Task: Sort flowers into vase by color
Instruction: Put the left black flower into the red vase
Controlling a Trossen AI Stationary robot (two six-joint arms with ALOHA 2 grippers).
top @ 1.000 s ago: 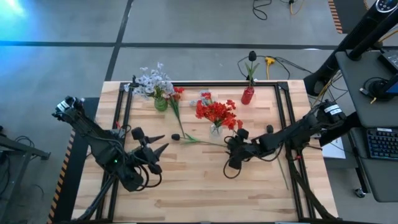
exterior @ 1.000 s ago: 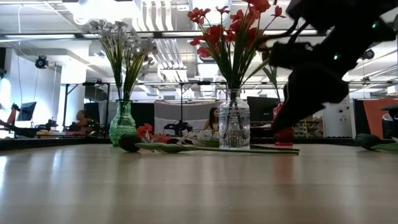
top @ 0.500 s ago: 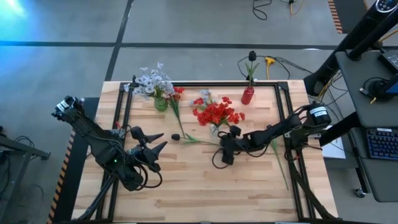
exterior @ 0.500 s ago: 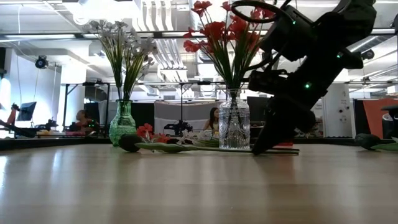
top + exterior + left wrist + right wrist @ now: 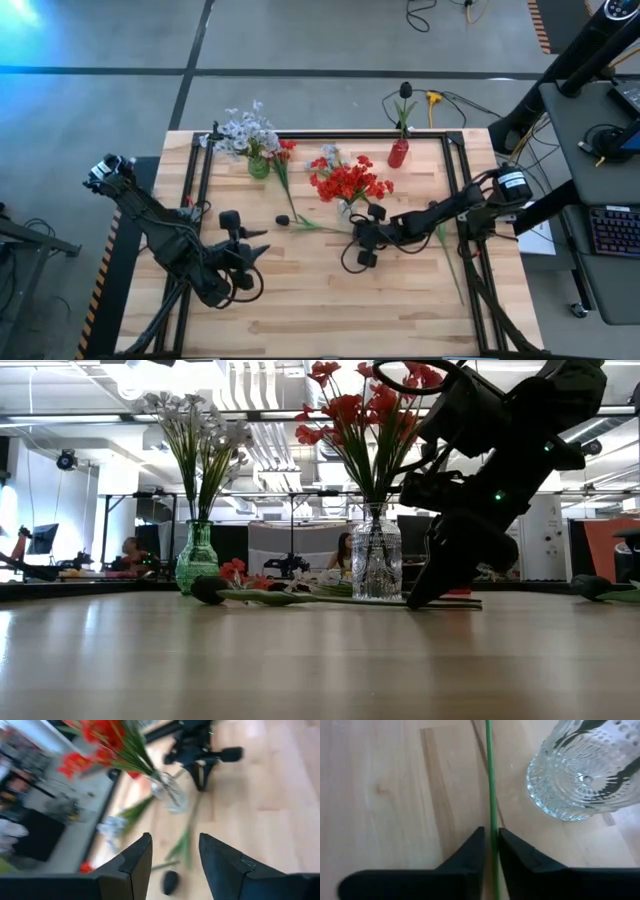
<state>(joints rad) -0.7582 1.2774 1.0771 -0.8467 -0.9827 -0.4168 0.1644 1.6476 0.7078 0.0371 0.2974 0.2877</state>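
Observation:
A dark flower [image 5: 283,219] lies on the wooden table, its thin green stem running toward the right past a clear glass vase [image 5: 347,208] of red flowers. My right gripper [image 5: 360,238] is down at that stem beside the vase, shut on it. My left gripper [image 5: 248,238] hovers open over the table's left half, with nothing between its fingers [image 5: 135,865]. A green vase [image 5: 258,166] holds pale flowers. A red vase [image 5: 398,153] holds one dark flower. A red flower [image 5: 284,160] and a pale flower [image 5: 328,155] lie loose on the table. My right gripper pinches the dark flower's green stem [image 5: 490,820] between its two fingers, near the end away from the blossom. The fingers slant down from the table's right, roughly along the stem. The stem lies flat on the table, as does the blossom [image 5: 207,590].
Black rails [image 5: 450,180] frame the table's sides and far edge. The glass vase [image 5: 580,775] stands close beside my right gripper. The table's near half is bare wood [image 5: 330,300].
My right gripper has gone down and toward the table's left, to the stem beside the glass vase, and has closed there. My left gripper has turned at the wrist and sunk a little.

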